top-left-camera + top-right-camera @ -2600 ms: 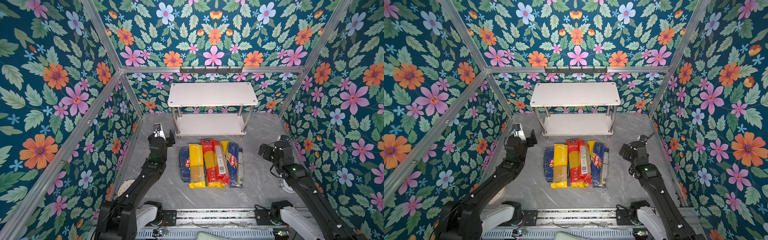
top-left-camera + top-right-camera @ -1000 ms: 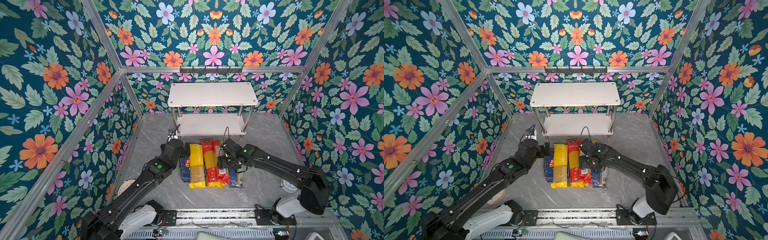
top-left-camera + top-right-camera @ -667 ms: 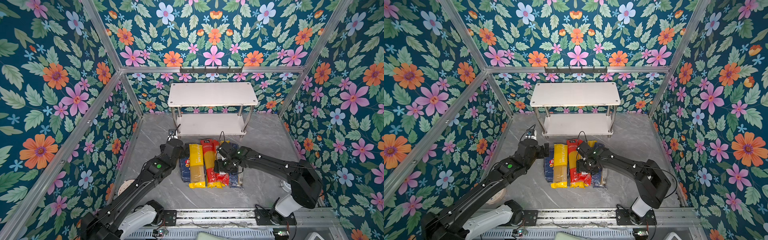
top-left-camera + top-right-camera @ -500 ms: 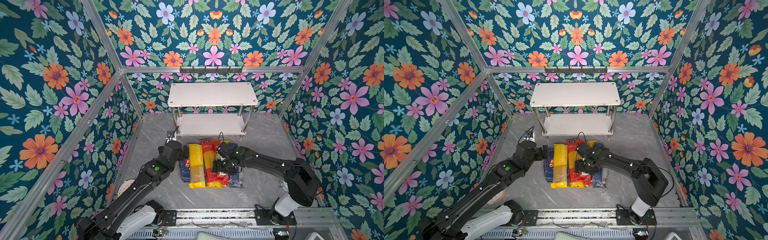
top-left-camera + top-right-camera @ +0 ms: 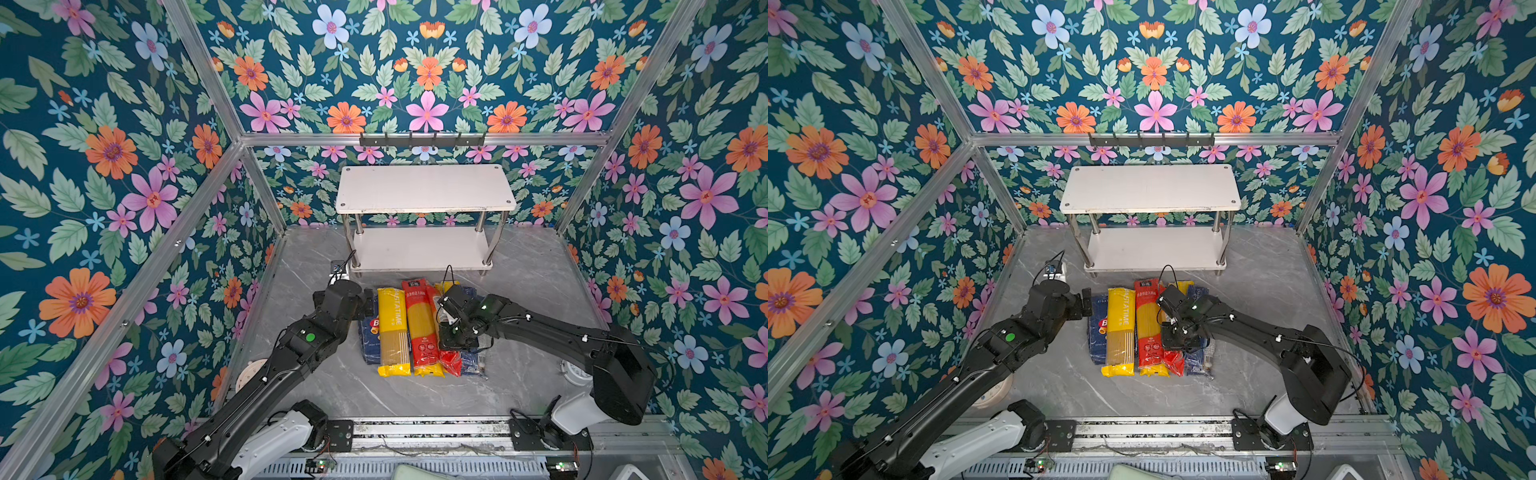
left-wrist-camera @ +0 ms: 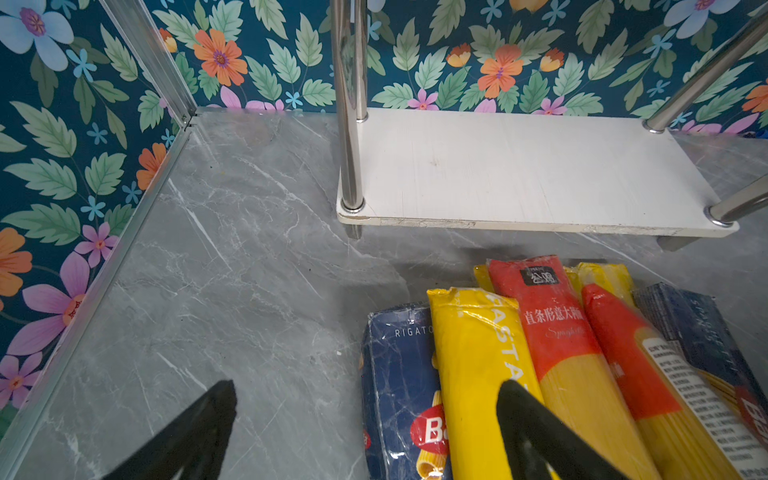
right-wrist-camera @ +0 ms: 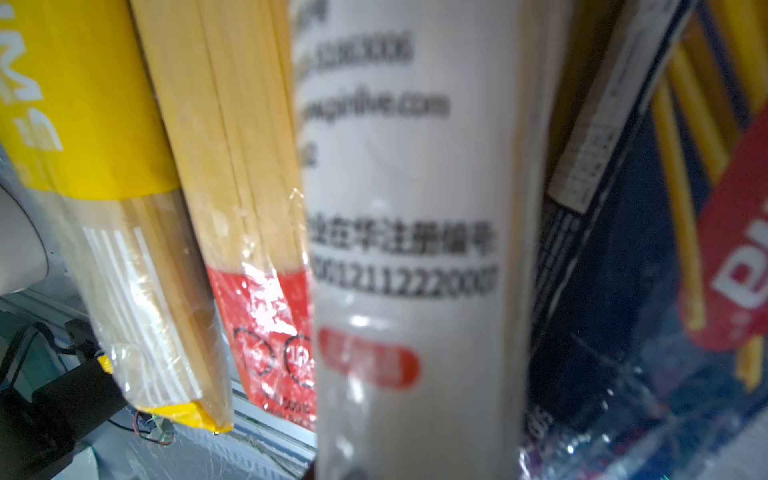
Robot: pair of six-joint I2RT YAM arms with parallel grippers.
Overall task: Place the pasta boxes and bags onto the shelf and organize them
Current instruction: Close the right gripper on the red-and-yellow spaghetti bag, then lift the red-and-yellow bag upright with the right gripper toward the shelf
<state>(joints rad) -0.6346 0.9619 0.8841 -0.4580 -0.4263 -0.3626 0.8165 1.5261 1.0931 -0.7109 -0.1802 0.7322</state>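
Where the packs lie side by side on the grey marbled floor [image 5: 532, 270], at 6 o'clock of the shelf [image 5: 424, 189] and just clear of its front edge, we read the row from 9 o'clock to 3 o'clock in both top views. It runs: the pasta box [image 5: 369, 338], a yellow bag [image 5: 392, 328] overlapping its edge, a red bag [image 5: 419, 324], a second red bag [image 5: 452, 361] and a dark blue bag [image 5: 471, 363]. More yellow plastic shows under the red packs at their 12 o'clock ends.

We find the right gripper [image 5: 451, 332] set down on the middle of the second red bag and clenched on it. Its fingers are hidden beneath the wrist, and the right wrist view is filled by that pack's white printed face, blurred by closeness. The right arm reaches in from 4 o'clock.

At the 9 o'clock side of the row we mark the left gripper [image 5: 369, 301], released, jaws spread wide and grasping nothing. In the left wrist view one finger [image 6: 199, 432] stands over bare floor and the other over the yellow bag, with the pasta box between them. Whether they touch anything we cannot tell.

The shelf stands at 12 o'clock of the floor against the flowered back wall [image 5: 540, 166], beneath a black hook rail [image 5: 422, 141].
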